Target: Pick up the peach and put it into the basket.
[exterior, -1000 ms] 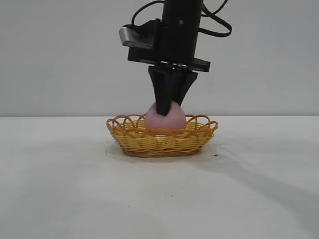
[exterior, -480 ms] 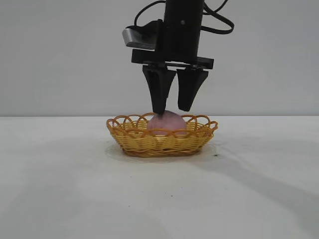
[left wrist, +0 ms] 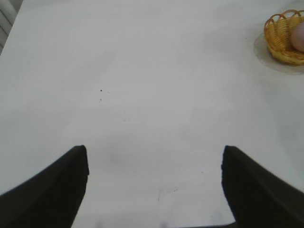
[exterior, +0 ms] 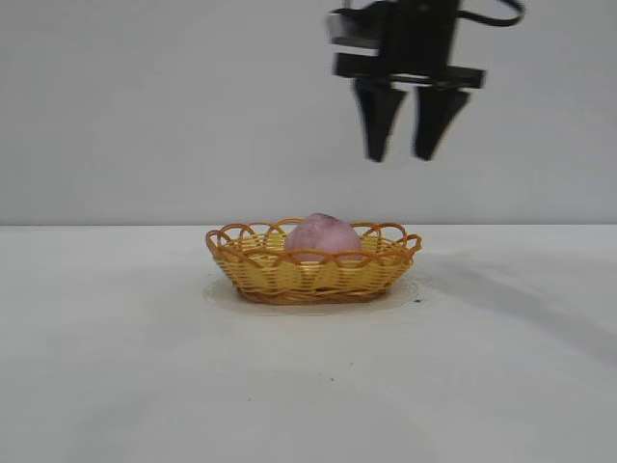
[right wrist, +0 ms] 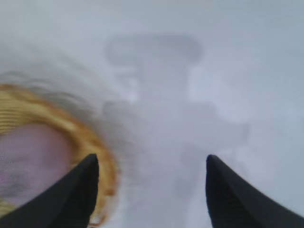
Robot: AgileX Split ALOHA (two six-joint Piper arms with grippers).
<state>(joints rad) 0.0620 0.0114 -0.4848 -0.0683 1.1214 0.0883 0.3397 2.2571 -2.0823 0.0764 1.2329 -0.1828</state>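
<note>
Since the earlier frames the right claw (exterior: 407, 154) has let go of the peach (exterior: 322, 236), lifted clear of the basket (exterior: 313, 270) and swung up and to the right in the exterior view; its fingers, which pinched the fruit a second ago, now stand spread with nothing between them.

Going left to right across the exterior view: the left part of the white tabletop (exterior: 116, 347) carries nothing. The left claw (left wrist: 154, 183) does not appear in this view; its own wrist view shows it hovering over bare tabletop with fingers spread wide and empty, the basket (left wrist: 285, 38) far off at the edge of that picture. In the middle sits the basket, and the peach rests inside it, its rounded top rising above the looped rim. Above and to the right hangs the right claw, well apart from the fruit, pointing down.

The placing step looks finished, so the step in hand is the retreat. The next move likely calls only for carrying the right arm away without brushing the basket rim.
</note>
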